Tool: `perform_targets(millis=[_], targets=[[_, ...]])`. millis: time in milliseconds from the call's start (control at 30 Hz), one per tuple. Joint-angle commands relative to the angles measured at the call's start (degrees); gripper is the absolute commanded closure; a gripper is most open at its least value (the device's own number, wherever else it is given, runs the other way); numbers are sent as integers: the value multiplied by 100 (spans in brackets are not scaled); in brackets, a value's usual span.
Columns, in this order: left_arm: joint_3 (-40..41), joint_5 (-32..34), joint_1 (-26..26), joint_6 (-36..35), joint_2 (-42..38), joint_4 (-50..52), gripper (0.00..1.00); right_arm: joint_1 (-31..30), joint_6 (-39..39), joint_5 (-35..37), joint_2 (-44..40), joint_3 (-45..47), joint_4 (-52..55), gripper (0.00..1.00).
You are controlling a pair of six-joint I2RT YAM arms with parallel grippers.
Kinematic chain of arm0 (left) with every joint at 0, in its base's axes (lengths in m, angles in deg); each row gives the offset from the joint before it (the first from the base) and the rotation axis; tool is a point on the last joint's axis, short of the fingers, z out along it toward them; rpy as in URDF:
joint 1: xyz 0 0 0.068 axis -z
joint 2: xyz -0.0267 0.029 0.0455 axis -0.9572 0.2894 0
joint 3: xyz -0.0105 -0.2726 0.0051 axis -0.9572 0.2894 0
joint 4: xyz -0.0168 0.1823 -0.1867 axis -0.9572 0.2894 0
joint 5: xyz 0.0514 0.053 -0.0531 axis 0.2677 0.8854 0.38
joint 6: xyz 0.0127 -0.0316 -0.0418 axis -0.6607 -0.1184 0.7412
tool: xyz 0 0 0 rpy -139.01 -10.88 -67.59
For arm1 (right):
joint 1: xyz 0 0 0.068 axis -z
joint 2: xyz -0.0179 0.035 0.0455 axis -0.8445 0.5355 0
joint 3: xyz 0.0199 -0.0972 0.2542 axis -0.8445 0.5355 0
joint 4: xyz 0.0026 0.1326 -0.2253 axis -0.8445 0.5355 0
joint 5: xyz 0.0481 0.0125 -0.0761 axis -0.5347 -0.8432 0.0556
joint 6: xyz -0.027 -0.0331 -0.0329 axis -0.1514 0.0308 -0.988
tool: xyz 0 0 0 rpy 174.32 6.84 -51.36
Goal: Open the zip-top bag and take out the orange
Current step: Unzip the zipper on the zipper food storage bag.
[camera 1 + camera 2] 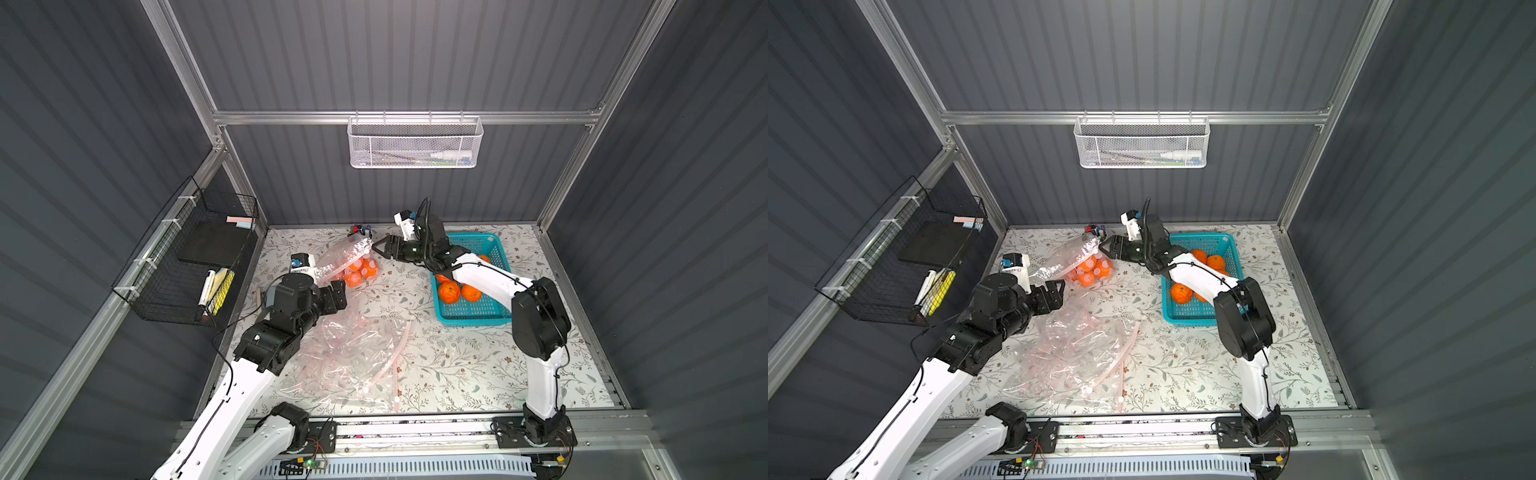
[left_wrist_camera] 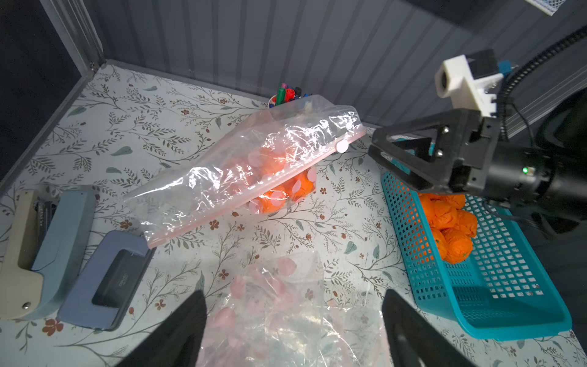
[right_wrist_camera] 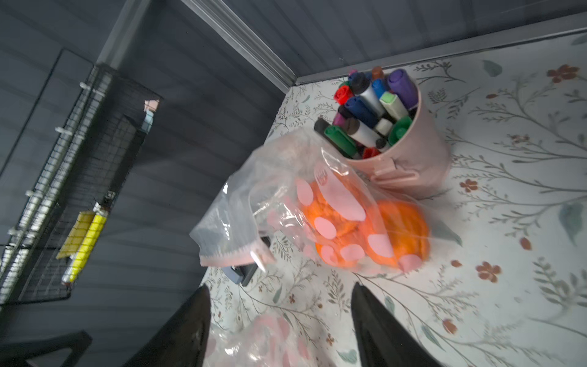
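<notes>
The zip-top bag (image 1: 347, 255) (image 1: 1073, 257), clear with pink dots, lies at the back of the table with its upper part sticking up. Several oranges (image 1: 360, 270) (image 2: 276, 195) (image 3: 394, 228) fill its lower end. Its pink zip strip (image 2: 254, 193) carries a white slider (image 2: 342, 146). I cannot tell whether the strip is sealed. My left gripper (image 1: 340, 286) (image 2: 293, 292) stands open just in front of the bag, holding nothing. My right gripper (image 1: 375, 246) (image 3: 280, 286) (image 2: 373, 144) is open too, a little off the bag's slider end and not touching it.
A teal basket (image 1: 473, 318) (image 2: 508, 302) holding several oranges sits to the right, under my right arm. A heap of empty clear bags (image 1: 353, 349) lies below my left gripper. A pink marker cup (image 3: 400, 165) stands behind the bag. A hole punch (image 2: 108, 279) and a stapler (image 2: 28, 254) lie at the left.
</notes>
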Motion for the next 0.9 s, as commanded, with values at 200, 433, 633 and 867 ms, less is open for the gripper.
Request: perform_targets(millis=[200, 433, 633, 867], targets=[[127, 81, -23, -495, -262, -192, 15, -134, 917, -587, 705, -926, -215, 52], [-52, 155, -23, -797, -123, -243, 20, -228, 800, -486, 485, -886, -175, 78], [-513, -145, -23, -1136, 237, -500, 29, -237, 821, -458, 135, -735, 15, 91], [-1156, -481, -23, -2451, 1027, -1049, 36, -244, 1737, -623, -320, -257, -232, 96]])
